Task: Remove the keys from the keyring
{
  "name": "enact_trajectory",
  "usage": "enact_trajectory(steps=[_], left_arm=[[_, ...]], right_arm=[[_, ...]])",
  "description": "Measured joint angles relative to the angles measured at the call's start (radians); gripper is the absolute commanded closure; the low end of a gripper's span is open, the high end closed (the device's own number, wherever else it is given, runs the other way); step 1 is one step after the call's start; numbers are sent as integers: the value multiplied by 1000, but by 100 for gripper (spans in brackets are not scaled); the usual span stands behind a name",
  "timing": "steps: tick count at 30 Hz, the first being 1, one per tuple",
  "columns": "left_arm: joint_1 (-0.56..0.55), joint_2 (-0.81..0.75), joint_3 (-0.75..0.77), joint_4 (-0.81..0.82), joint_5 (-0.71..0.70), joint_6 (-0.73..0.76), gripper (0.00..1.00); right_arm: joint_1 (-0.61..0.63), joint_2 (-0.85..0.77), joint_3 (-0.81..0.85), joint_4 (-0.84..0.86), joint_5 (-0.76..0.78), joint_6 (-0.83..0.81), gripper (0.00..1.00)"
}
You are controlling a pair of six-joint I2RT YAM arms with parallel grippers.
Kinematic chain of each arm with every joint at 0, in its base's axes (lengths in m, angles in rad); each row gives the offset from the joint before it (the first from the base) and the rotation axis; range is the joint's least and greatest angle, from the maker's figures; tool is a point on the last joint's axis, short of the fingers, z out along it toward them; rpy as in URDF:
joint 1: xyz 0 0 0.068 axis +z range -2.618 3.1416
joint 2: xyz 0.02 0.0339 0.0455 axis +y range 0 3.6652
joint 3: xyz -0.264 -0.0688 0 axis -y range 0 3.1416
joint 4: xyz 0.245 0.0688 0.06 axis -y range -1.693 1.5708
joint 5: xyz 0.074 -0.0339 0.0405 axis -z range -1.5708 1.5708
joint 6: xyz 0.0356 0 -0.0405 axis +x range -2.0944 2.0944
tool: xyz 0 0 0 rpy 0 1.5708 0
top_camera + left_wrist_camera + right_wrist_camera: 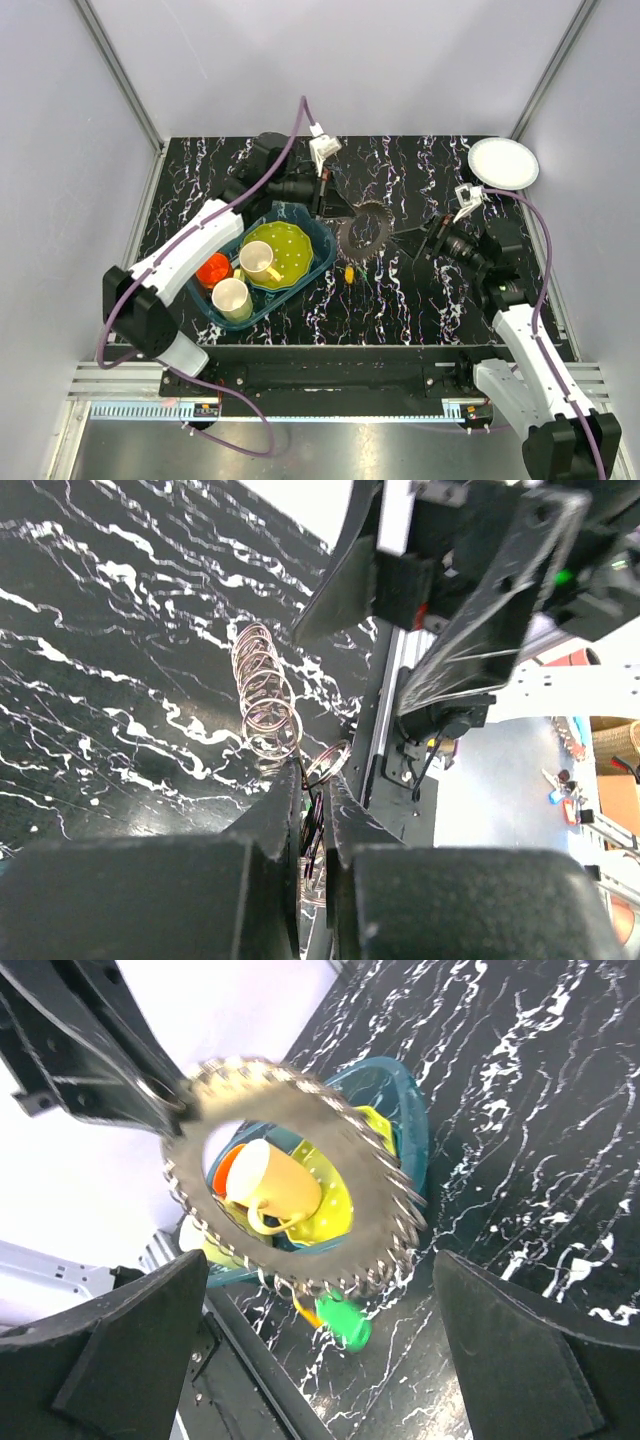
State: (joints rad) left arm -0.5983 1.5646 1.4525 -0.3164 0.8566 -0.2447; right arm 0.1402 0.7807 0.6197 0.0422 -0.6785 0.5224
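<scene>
One keyring (pixel 362 232), one teal tray (pixel 325 252), two cups (pixel 262 262), one white plate (pixel 503 163), one yellow plate (pixel 295 245)

Top external view high above the near edge, looking down on the surface (pixel 400 290), wrist views close, facing each other across the shared keyring (pixel 385 1190).

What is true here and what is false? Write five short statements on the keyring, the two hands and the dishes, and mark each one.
1. The left hand is shut on the keyring. True.
2. The right hand grips the keyring as well. False: its fingers stand wide apart and are not closed on it.
3. The teal tray holds two cups. True: a yellow cup and a cream cup.
4. The white plate lies in the teal tray. False: it sits at the far right corner of the table, apart from the tray.
5. The keyring lies flat on the table. False: the left hand holds it up.
</scene>
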Motion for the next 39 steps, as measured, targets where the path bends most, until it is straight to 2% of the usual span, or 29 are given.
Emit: enact_trajectory(steps=[5,10,13,14,18,20,21,22,23,25,26,30,33,39], left_arm=[[30,-76,-1,47,41,-41,100],[37,-140,-55,201,115,-158,100],[40,-156,-79,278,146,-224,100],[40,-156,-83,297,154,-238,100],[43,-157,-110,377,171,-300,100],[44,-156,-130,417,175,-332,100],[45,-156,-139,435,178,-347,100],[46,-155,-142,446,183,-361,100],[48,-155,-145,461,197,-372,93],[49,-155,-146,489,217,-388,77],[52,-155,-147,499,220,-395,55],[101,-161,-204,592,219,-461,27],[159,-195,-292,654,212,-502,21],[194,-282,-423,700,179,-513,21]], right_arm=[[-11,57,-66,197,-111,92,2],[-16,153,-117,470,-222,223,10],[-17,207,-137,663,-269,328,24],[-17,217,-139,708,-281,354,38],[-17,258,-142,917,-329,462,58],[-17,269,-143,1003,-342,514,73],[-17,271,-144,1042,-347,534,88],[-17,272,-146,1067,-353,547,95],[-18,272,-150,1093,-356,573,100],[-18,270,-155,1123,-361,600,100],[-18,267,-156,1131,-360,608,100],[-18,220,-154,1130,-349,618,100],[-20,172,-150,1086,-305,602,100],[-20,100,-96,1083,-209,577,100]])
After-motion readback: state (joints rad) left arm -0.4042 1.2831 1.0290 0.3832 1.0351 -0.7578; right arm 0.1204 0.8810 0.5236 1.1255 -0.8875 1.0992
